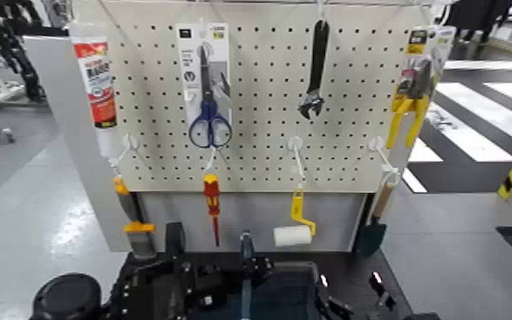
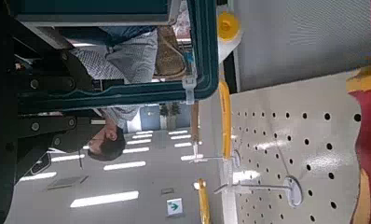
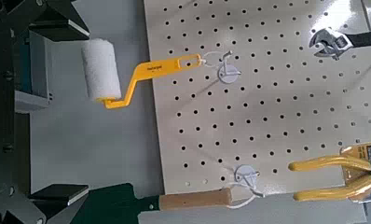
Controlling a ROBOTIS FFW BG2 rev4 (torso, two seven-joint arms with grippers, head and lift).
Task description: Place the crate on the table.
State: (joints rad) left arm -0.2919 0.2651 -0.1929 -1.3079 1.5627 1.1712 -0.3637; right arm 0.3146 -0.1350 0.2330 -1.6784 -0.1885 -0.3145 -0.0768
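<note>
crate (image 1: 281, 298) at 6 o'clock below the pegboard (image 1: 268, 94); left claw (image 1: 153, 289) and right claw (image 1: 357, 302) flank it; claw states unclear

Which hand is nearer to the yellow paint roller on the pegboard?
Left. The right hand is at the crate's right end, past the paint roller; the left hand is closer, just below and left of the roller.

A workshop: a beige pegboard (image 1: 268, 94) hangs scissors (image 1: 209, 111), a wrench (image 1: 315, 72), pliers (image 1: 412, 102), a screwdriver (image 1: 213, 204) and a paint roller (image 1: 293, 231) over grey concrete floor (image 1: 30, 221).
</note>
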